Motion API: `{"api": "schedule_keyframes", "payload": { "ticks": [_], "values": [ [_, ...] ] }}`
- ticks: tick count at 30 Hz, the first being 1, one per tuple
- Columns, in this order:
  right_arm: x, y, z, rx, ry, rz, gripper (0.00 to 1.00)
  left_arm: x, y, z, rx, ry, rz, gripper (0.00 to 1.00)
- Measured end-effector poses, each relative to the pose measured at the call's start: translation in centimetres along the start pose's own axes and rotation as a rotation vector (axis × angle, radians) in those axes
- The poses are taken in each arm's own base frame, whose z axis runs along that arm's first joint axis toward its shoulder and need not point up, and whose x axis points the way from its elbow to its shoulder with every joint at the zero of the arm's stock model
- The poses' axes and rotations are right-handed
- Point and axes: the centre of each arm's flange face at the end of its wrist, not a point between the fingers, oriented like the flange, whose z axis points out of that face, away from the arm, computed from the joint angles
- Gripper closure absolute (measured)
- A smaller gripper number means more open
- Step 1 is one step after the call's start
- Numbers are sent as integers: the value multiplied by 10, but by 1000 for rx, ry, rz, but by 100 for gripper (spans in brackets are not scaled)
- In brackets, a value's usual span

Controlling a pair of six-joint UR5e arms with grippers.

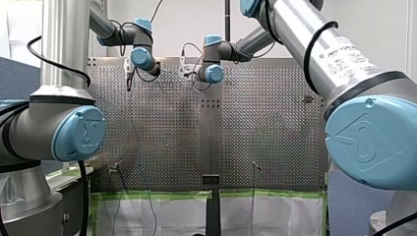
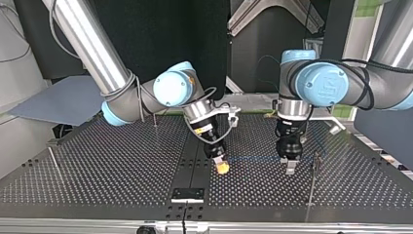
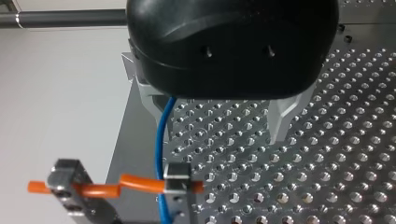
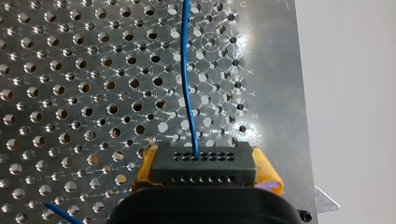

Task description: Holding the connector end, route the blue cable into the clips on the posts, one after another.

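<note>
1. Right hand [image 4: 204, 161]: clamped on the black connector [image 4: 204, 170]. The yellow pads [image 4: 267, 171] press against its two sides.
2. Blue cable [image 4: 187, 88]: it leaves the top face of the connector and runs straight ahead of the right hand, above the perforated surface [image 4: 70, 93].
3. Top view: the cable [image 2: 253, 158] spans roughly level from the right hand [image 2: 220, 165] to the left hand [image 2: 290, 166]. Both hands sit low over the surface [image 2: 122, 170], near its middle.
4. Left hand [image 3: 217, 123]: its metal fingers [image 3: 280, 119] stand apart and grip nothing. The cable [image 3: 162, 135] passes just beside one finger, not between the two.
5. Clip [image 3: 177, 179]: a small grey block ahead of the left hand, with an orange tube [image 3: 140, 183] running through it. The cable crosses at this block; whether it is seated in the clip cannot be determined.
6. Post [image 2: 314, 168]: a thin upright post stands just beside the left hand in the top view.
</note>
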Motion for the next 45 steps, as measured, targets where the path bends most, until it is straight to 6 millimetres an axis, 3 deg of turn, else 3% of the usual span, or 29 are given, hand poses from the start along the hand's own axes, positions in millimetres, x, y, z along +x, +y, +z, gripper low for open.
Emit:
{"api": "schedule_keyframes", "payload": {
  "ticks": [10,11,12,14,15,17,18,20,45],
  "values": [
    [0,0,0,0,0,1,100,-2,1,1,-3,-12,3,1],
    [0,0,0,0,-1,1,100,-2,1,1,-3,-14,3,16],
    [0,0,0,0,-1,1,100,-2,1,1,-3,-15,4,16],
    [0,0,0,0,-2,1,100,-2,1,2,-3,-17,4,37],
    [0,0,0,0,-2,1,100,-2,1,2,-3,-18,5,37],
    [0,0,0,1,-2,2,100,-3,0,1,-3,-20,5,67],
    [0,0,0,1,-2,2,100,-4,0,1,-2,-22,5,67],
    [0,-1,0,2,-2,2,100,-4,0,1,-2,-25,4,98],
    [-6,2,-3,-3,-20,2,100,4,-5,-3,-30,13,18,100]
  ]
}}
